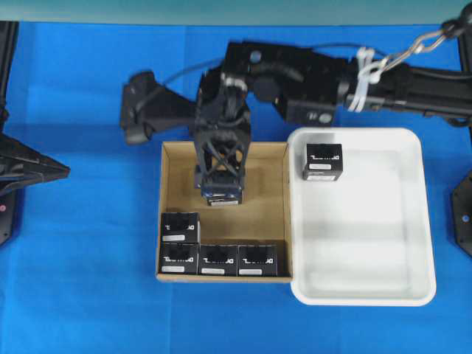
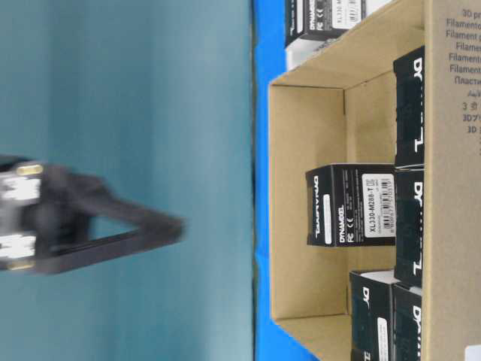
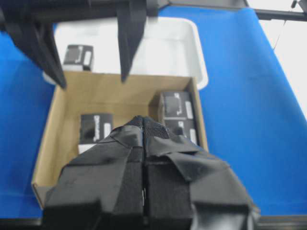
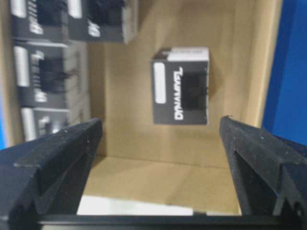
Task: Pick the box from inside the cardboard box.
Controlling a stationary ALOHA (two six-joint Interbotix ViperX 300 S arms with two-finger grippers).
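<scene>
Presently we list: right gripper (image 4: 158, 143) nearest, jaws wide and empty, above the lone box (image 4: 181, 86) in the carton (image 1: 171, 214); nothing lifted yet. Beyond, four boxes remain there, one sits in the tray (image 1: 413, 221); left gripper (image 3: 144, 158) shut.

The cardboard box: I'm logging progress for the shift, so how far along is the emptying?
Done: one black box already sits in the white tray. In hand: the right claw hangs open above the cardboard box, over the lone black box, gripping nothing yet. Left: that one plus the four clustered black boxes along the carton's near edge. The left claw is shut and empty.
</scene>
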